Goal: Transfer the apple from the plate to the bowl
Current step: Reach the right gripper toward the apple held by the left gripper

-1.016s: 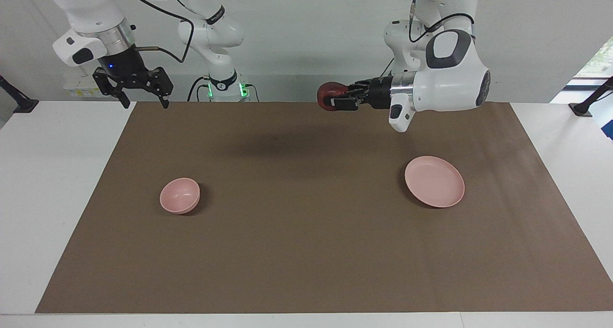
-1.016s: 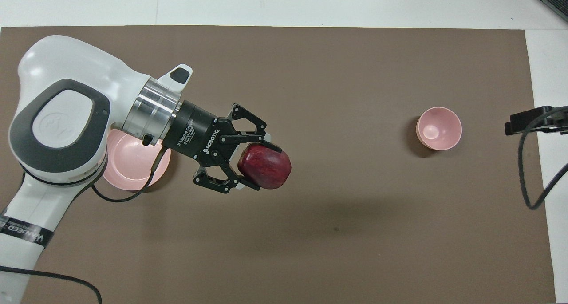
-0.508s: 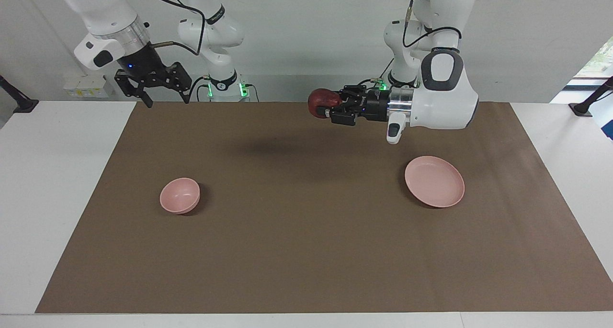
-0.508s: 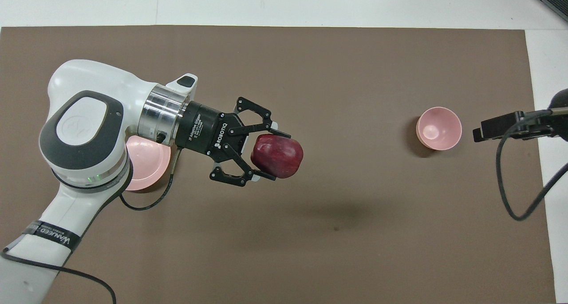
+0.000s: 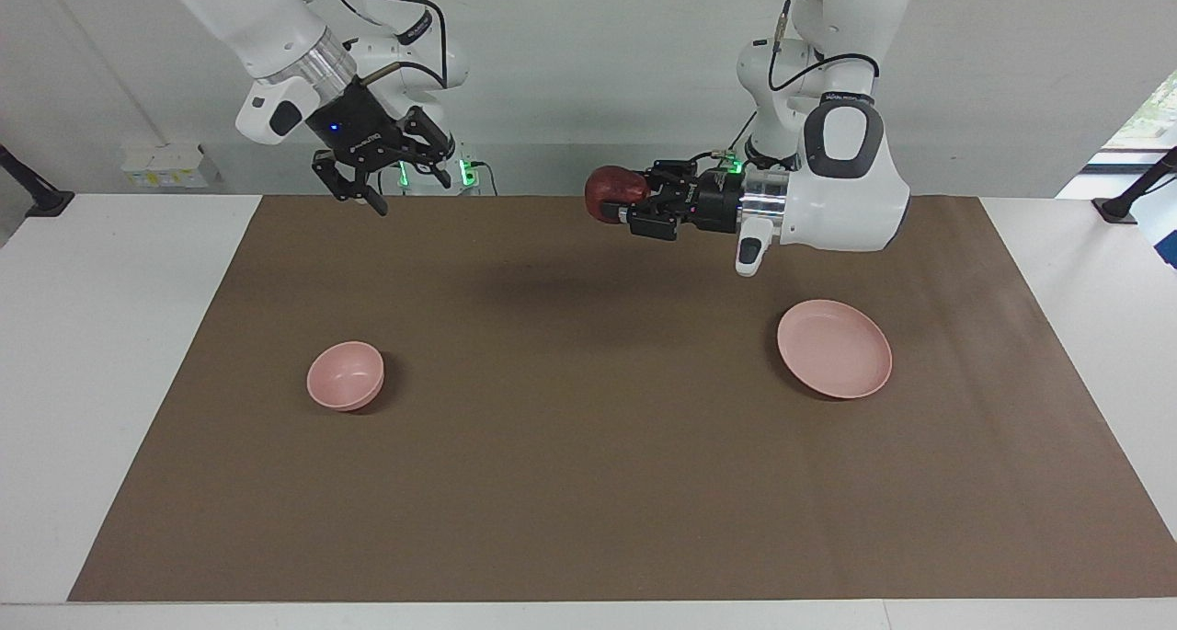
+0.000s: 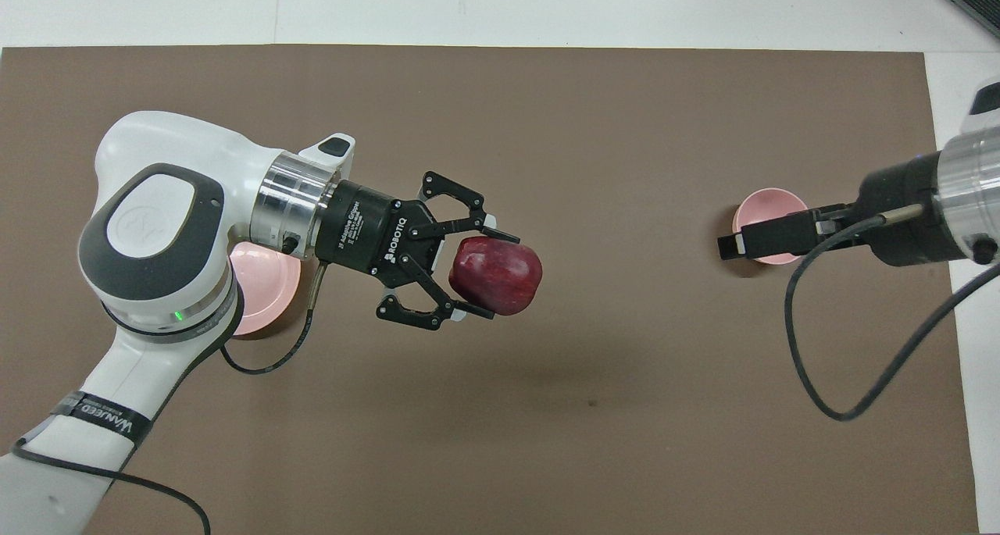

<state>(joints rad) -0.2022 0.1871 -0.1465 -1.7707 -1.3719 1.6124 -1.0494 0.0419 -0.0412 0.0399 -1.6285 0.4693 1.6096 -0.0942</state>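
Observation:
My left gripper point(image 5: 622, 209) is shut on the dark red apple point(image 5: 613, 189) and holds it sideways, high over the middle of the brown mat. It shows in the overhead view point(image 6: 497, 277) with the apple point(image 6: 504, 273). The pale pink plate point(image 5: 835, 349) lies bare toward the left arm's end; my left arm partly hides the plate point(image 6: 266, 289) from above. The small pink bowl point(image 5: 345, 374) stands toward the right arm's end. My right gripper point(image 5: 403, 189) is open and empty, high in the air. From above the right gripper point(image 6: 742, 244) overlaps the bowl point(image 6: 769, 205).
A brown mat point(image 5: 588, 483) covers most of the white table point(image 5: 110, 354). A black cable point(image 6: 812, 347) hangs in a loop from my right wrist over the mat.
My right gripper has swung in from the table's end toward the middle, now overlapping the bowl from above. My left gripper has carried the apple a little toward the right arm's end.

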